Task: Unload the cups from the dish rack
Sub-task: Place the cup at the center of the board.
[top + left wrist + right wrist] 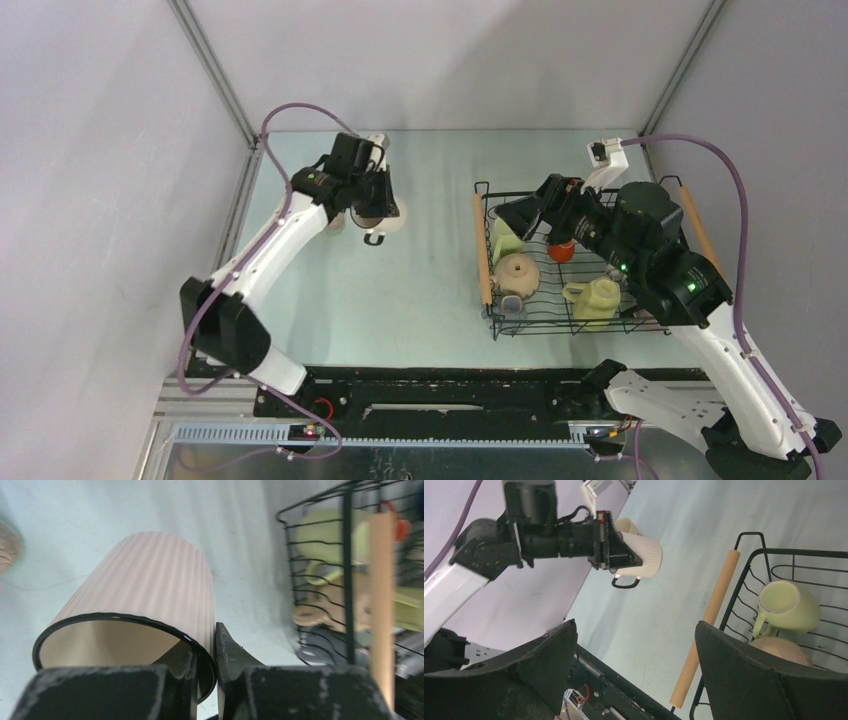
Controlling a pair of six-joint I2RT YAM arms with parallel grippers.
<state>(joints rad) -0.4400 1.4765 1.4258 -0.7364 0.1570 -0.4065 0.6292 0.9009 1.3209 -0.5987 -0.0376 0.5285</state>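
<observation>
Black fingers (232,652) of the left claw (205,652) fill the bottom of the left wrist view, pressed together on the wall of the cream ribbed cup (150,580) at its dark rim. One finger is inside the mouth and the other outside. The cup lies tipped on its side with its mouth towards the claw, and from the right wrist its handle hangs down below it. It is over the far left part of the pale worktop (430,290), well apart from the dish rack (580,330). I cannot tell whether it touches the surface.

From above, the left claw (375,205) reaches out to the far left, and the cup shows just past it.

The right claw (635,625) stands wide apart and holds nothing. Its two dark fingers frame bare worktop, and the rack's light wooden handle (706,625) runs between them. From above, the right claw (515,218) hangs over the left end of the rack, near that handle.

Inside the rack are other cups:
- A yellow-green cup (505,243) sits at the left end, just under the right claw.
- A tan cup (517,272) sits just nearer than the yellow-green one.
- An orange-red cup (561,250) is towards the middle, partly hidden by the arm.
- A second yellow-green cup (598,300) lies by the near edge.

The right claw touches none of them — from its own wrist view the yellow-green cup (786,607) lies just beyond its right finger, with the tan cup (781,650) below it.
</observation>
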